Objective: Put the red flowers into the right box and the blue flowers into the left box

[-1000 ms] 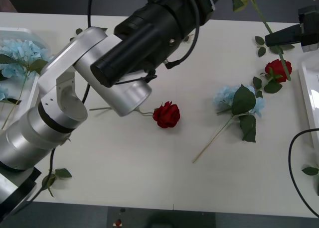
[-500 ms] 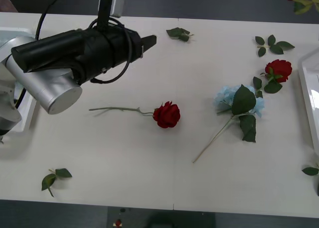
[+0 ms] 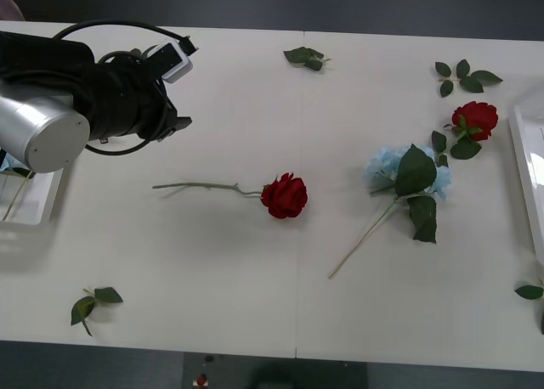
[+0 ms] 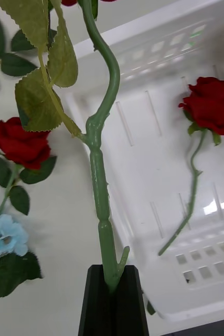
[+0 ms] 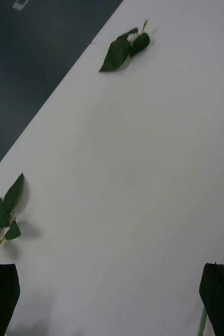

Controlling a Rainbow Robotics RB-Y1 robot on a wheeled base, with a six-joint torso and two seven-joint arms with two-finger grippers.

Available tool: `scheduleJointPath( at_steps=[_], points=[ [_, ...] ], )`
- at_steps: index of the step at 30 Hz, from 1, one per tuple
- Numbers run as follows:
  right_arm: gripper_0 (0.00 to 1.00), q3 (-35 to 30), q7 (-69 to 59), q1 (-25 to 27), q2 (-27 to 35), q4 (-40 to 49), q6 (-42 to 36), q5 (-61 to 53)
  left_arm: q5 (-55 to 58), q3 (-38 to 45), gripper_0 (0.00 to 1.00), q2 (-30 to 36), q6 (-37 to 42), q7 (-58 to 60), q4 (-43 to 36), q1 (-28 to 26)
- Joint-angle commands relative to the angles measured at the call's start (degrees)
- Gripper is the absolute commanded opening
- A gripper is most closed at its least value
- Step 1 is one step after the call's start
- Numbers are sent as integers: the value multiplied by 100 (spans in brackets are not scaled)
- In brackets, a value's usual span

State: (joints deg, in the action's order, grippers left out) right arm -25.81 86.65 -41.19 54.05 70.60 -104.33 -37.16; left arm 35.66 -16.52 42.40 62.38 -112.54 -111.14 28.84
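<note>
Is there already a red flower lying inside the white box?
Yes, one red rose lies inside the white box, below the stem that the right gripper holds.

No text, label, brand or number can be read — not on the boxes, surface or arms.

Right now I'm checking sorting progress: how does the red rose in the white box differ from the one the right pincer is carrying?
The rose in the right box, bloom at, lies loose on the box floor with a thin stem; the carried rose hangs above the box, its thick stem clamped in the shut right pincer. The boxed rose shows its whole bloom; the carried one shows mostly stem and leaves. Both are red with green stems.
</note>
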Motion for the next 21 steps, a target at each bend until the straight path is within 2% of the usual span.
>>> scheduleJointPath(
  at_steps=[1, 5, 12, 17, 21],
  points=[
    [0, -56, -43, 155, 194, -37, 379, 394, -464, -9, 100, -100, 538, -1042, -119, 122],
    [0, -30, -95, 604, 203, -37, 950, 464, -789, -237, 100, -162, 802, -1648, -110, 157],
    [0, -144, -131, 1526, 194, -46, 1952, 473, -903, -1081, 100, -417, 819, -1683, 224, 535],
    [0, -118, -131, 1948, 176, -37, 2356, 438, -903, -1582, 100, -865, 819, -1666, 813, 983],
    [0, -56, -139, 2098, 44, -46, 2646, 438, -903, -1793, 100, -1128, 819, -1648, 1191, 1159]
  ],
)
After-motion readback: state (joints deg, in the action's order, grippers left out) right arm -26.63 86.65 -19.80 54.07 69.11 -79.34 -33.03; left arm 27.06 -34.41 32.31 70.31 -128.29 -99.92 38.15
